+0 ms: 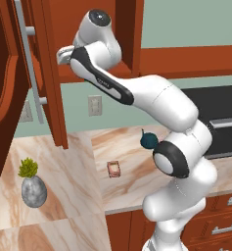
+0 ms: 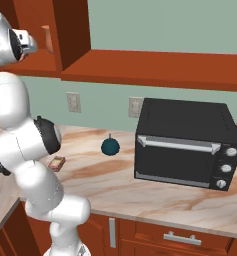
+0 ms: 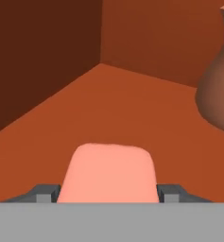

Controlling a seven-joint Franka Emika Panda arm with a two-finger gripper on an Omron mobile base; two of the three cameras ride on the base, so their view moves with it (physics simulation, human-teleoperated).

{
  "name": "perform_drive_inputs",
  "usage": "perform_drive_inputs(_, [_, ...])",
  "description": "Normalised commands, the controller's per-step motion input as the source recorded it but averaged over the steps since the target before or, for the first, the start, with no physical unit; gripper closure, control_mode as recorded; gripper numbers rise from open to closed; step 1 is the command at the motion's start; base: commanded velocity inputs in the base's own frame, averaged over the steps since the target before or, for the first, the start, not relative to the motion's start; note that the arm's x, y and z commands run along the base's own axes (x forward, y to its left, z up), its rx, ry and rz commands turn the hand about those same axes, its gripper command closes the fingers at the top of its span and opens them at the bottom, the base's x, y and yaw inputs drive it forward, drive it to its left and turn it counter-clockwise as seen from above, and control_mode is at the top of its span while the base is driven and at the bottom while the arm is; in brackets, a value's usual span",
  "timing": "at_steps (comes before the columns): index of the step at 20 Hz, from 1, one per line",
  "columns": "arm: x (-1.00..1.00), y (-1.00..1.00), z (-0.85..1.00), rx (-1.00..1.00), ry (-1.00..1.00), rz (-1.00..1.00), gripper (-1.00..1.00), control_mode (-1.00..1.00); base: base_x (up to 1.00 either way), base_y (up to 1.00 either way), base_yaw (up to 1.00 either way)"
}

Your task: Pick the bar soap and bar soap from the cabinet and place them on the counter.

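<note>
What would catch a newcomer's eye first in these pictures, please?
The white arm reaching up into the open reddish-brown wooden wall cabinet, where the gripper has its finger tips on either side of the salmon-pink rounded bar soap lying on the shelf, a terracotta mug beside it. Below, a brown-rimmed rectangular bar soap lies on the beige-pink marble-patterned counter, with a black boxy toaster oven to its right.

Premises: a rendered domestic kitchen. Reddish-brown wooden wall cabinet (image 1: 49,73) with a long grey bar handle (image 1: 32,63), door standing open. Marble-patterned counter (image 2: 140,185) over matching wooden drawer fronts (image 2: 180,237) with grey pulls. Black countertop oven (image 2: 185,145) with three knobs stands against a pale green wall (image 2: 165,25) bearing outlet plates (image 2: 73,102). A small potted plant (image 1: 32,184) sits on the worktop.
</note>
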Motion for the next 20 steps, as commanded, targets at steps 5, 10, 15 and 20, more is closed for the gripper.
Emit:
perform_drive_inputs(5, [-0.71, -0.38, -0.27, 0.02, -0.14, 0.00, 1.00, -1.00, 0.00, 0.00, 0.00])
perform_drive_inputs(10, [-0.78, -0.54, -0.22, 0.04, -0.13, 0.00, 1.00, -1.00, 0.00, 0.00, 0.00])
perform_drive_inputs(15, [-0.76, -0.37, -0.06, 0.03, -0.05, 0.00, 1.00, -1.00, 0.00, 0.00, 0.00])
perform_drive_inputs(20, [-0.71, -0.18, 0.00, 0.06, 0.01, -0.01, 1.00, -1.00, 0.00, 0.00, 0.00])
